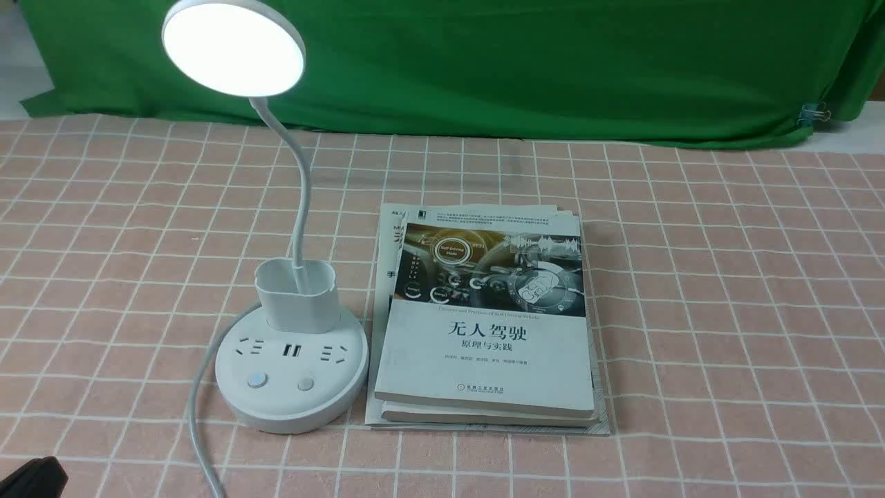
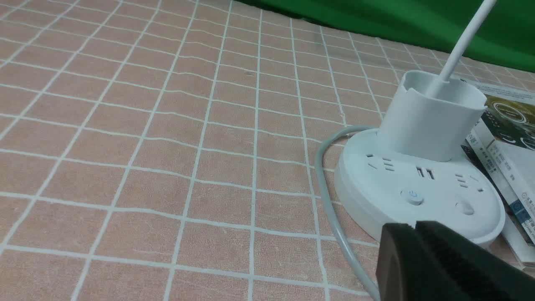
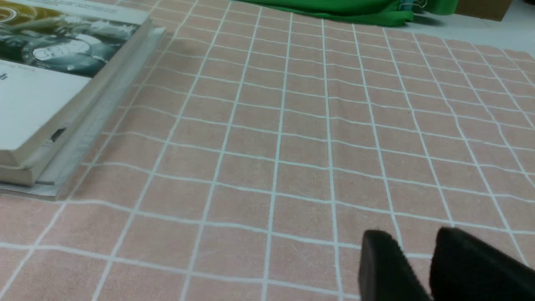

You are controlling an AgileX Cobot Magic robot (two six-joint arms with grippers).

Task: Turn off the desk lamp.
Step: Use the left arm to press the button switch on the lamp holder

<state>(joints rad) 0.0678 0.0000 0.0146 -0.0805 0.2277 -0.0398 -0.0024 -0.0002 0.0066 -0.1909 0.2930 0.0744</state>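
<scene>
The desk lamp stands left of centre on the checked cloth. Its round disc head [image 1: 234, 47] is lit. A thin neck [image 1: 301, 187] rises from the pen cup [image 1: 297, 294] on the round base [image 1: 332, 401]. The base carries sockets and two buttons: the left button [image 1: 256, 380] has a blue power mark, the right button [image 1: 305, 384] is plain. In the left wrist view my left gripper [image 2: 415, 225] is shut and empty, high above the table, well to the left of the base and nearer the table's near edge. My right gripper [image 3: 413, 234] is open and empty over bare cloth.
A stack of books [image 1: 484, 318] lies right beside the lamp base, also in the right wrist view [image 3: 50, 96]. The lamp's white cable [image 1: 200, 415] runs from the base toward the table's near edge. A green backdrop [image 1: 525, 62] hangs behind.
</scene>
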